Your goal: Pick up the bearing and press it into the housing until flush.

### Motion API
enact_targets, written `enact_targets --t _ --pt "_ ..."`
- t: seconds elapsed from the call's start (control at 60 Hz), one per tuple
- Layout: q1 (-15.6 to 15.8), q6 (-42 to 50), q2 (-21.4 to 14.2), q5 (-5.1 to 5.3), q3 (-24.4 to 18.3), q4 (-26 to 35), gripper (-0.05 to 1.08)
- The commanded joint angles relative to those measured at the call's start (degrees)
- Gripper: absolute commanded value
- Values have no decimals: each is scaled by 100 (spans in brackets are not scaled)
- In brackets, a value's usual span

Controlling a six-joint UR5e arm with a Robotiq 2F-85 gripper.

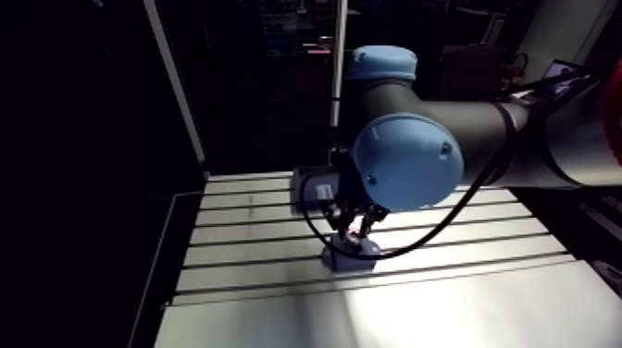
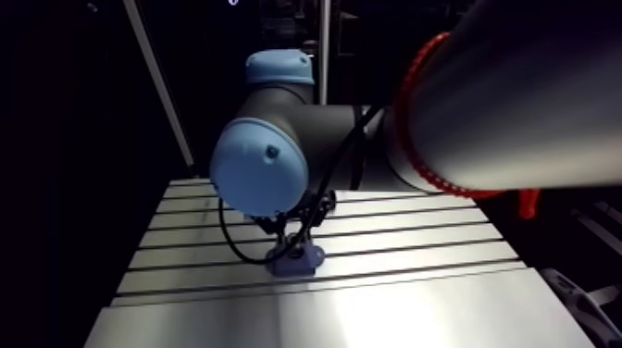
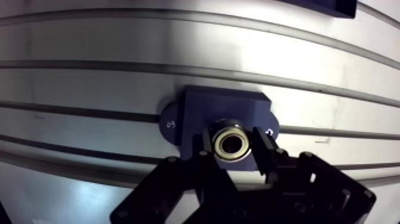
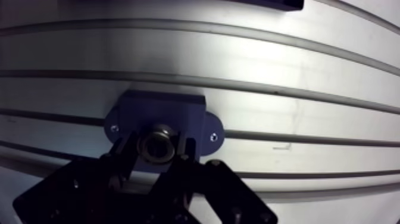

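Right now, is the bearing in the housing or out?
The bearing is at the housing, pinched between the fingers, over its middle. Seated flush or not: cannot tell.

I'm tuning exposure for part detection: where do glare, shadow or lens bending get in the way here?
Arm view: glare washes the near strip of the table, while the housing stays dim. Wrist view: the straight slots bow into curves, glare whitens the surface beyond the housing, and the bearing glints between the dark jaws.
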Motion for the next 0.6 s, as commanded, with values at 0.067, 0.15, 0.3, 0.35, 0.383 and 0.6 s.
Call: enact_targets --t 0.067,0.15,0.3,0.35,0.383,0.6 --pt "-11 -87 39 -9 49 -1 77" --pt "-37 -96 49 -9 59 -1 77" --pt "-38 -97 49 -9 76 -1 77" --pt "-38 -97 49 -9 77 -1 77" --pt "-38 -105 49 -9 77 -1 77" --pt "-38 -106 49 0 86 -8 77"
